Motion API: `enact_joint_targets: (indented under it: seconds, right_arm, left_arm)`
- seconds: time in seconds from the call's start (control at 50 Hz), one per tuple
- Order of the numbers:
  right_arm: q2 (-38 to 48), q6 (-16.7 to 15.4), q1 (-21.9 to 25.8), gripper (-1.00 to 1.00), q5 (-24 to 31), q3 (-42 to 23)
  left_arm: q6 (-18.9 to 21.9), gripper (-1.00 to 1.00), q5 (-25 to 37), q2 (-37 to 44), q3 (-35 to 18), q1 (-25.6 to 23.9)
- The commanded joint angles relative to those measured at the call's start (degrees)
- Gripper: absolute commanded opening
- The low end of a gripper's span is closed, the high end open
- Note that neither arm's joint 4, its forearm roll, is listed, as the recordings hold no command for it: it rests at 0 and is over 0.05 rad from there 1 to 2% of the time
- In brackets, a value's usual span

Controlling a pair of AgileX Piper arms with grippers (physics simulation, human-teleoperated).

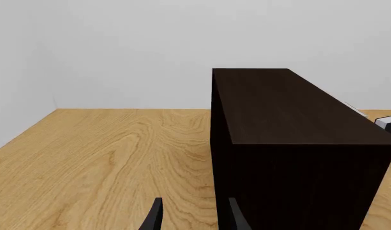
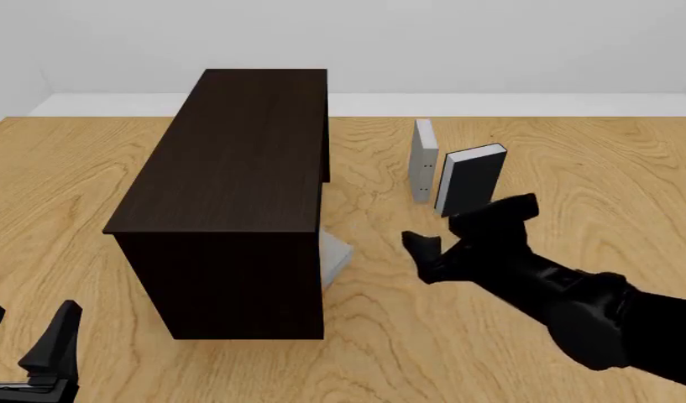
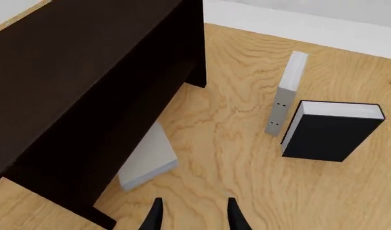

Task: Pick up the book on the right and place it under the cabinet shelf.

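The dark brown cabinet [image 2: 242, 151] stands left of centre; it also shows in the left wrist view [image 1: 291, 110] and the right wrist view [image 3: 74, 57]. A light-grey book [image 2: 335, 256] lies flat on the table, partly under the cabinet's right side [image 3: 147, 160]; its spine is hidden. Another light-grey book with dark dots on its spine [image 2: 423, 159] stands upright further right [image 3: 284, 93]. My right gripper [image 2: 466, 222] is open and empty, hovering between the flat book and the standing books [image 3: 194, 215]. My left gripper [image 2: 27, 332] is open and empty at the front left [image 1: 194, 215].
A black-covered book with white page edges [image 2: 472, 178] stands just right of the upright grey book [image 3: 329, 129]. The wooden table [image 2: 611, 168] ends at a white wall behind. The right arm's dark body [image 2: 589, 311] reaches in from the front right.
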Motion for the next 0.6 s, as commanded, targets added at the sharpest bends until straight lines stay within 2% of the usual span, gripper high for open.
enact_joint_targets:
  seconds: [0.02,0.6]
  right_arm:
    - [-9.9,-1.3,-1.3,1.0,3.1,3.3]
    - [-25.8,-3.9,-5.4,1.0,11.4,4.4]
  left_arm:
    - [0.0,1.0,0.0,0.0,0.0,0.0]
    - [0.3,1.0,-0.1,0.1,0.0,0.0]
